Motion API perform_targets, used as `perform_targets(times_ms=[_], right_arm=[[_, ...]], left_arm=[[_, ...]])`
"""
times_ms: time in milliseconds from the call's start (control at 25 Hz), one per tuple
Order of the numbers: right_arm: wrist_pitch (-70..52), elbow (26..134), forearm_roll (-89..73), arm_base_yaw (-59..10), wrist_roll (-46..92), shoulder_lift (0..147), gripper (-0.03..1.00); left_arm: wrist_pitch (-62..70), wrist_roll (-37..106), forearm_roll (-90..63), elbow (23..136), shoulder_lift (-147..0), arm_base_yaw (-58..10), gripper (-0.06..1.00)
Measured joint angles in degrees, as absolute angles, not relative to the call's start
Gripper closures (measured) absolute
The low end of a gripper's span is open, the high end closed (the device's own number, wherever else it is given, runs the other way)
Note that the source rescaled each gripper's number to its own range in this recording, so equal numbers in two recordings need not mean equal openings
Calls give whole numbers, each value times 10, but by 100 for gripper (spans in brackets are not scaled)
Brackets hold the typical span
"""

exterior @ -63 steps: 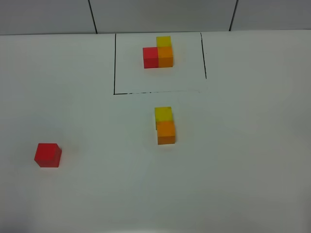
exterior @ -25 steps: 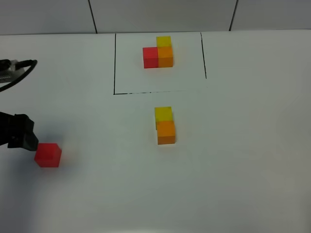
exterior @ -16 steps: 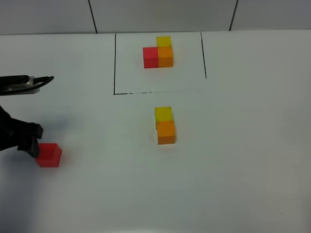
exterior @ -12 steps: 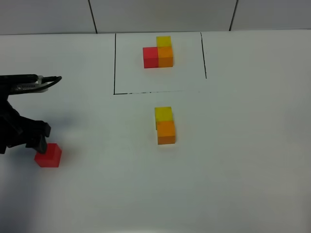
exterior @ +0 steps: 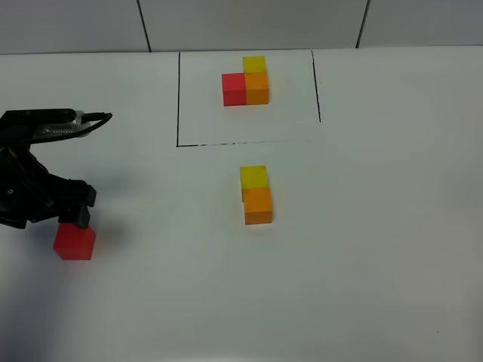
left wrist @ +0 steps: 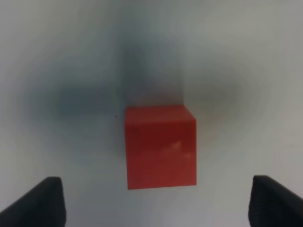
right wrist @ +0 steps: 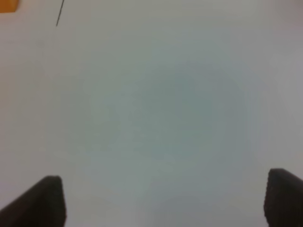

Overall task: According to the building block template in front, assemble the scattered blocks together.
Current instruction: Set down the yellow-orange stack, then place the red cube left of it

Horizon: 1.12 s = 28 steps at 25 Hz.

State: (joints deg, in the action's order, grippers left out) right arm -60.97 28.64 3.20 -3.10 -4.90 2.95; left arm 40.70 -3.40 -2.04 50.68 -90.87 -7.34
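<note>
A white table (exterior: 377,249) seen from a high camera. At its far edge sits the building block template (exterior: 247,83), three joined cubes in an L shape: red on the left, orange touching its right side, yellow behind the orange one. A thin black frame (exterior: 178,98) is drawn around the template.

Nearer the camera than the template, just outside the frame, a loose yellow cube (exterior: 253,176) and a loose orange cube (exterior: 258,205) sit touching, the yellow one on the side closer to the template. The loose red cube (exterior: 74,243) lies well apart from both, far to the template's left and nearer the camera.

The black left pincer (exterior: 75,215) hangs over the red cube on the side facing the template. In the left wrist view, the left pincer (left wrist: 161,205) is spread wide and holds nothing, with the red cube (left wrist: 161,146) centred ahead of the gap.

The right pincer (right wrist: 165,201) shows only in its own wrist view, also spread wide, over bare table, holding nothing
</note>
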Motion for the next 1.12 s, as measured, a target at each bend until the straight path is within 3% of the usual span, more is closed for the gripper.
perform_targets(times_ms=[960, 1120], right_arm=[[-610, 286, 32, -31, -49, 30, 17], [-610, 286, 32, -31, -49, 30, 17]], left_arm=[[312, -36, -20, 460, -1013, -73, 18], [309, -36, -20, 460, -1016, -73, 29]])
